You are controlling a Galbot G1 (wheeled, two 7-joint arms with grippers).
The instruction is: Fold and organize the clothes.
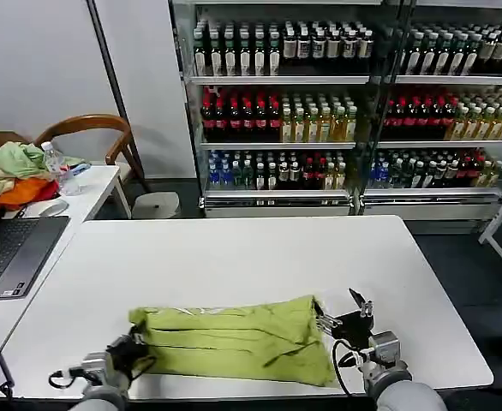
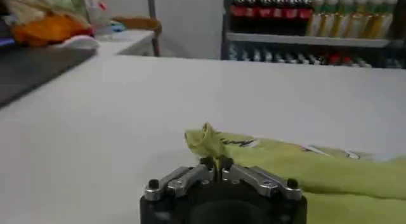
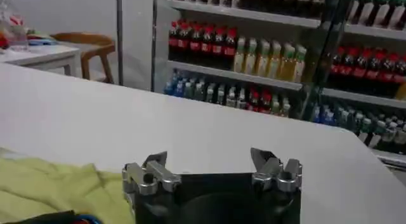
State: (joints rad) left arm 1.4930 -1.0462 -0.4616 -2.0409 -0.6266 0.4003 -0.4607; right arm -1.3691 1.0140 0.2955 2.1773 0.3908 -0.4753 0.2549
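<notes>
The left hand point(image 2: 219, 167) is pinched closed on a corner of the folded lime yellow-green cotton T-shirt point(image 1: 234, 338). The shirt lies on the white worktop point(image 1: 234, 257). The right hand point(image 3: 212, 167) gapes wide, empty, beside its other end.

T-shirt point(image 2: 330, 174) cut off at frame edge, its print too small to read

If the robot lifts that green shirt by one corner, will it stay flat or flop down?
It will probably flop: the shirt already lies wrinkled and bunched on the table. The left pincer is shut on a crumpled corner that folds easily. It looks thin, so it is likely light and would slide if pushed.
</notes>
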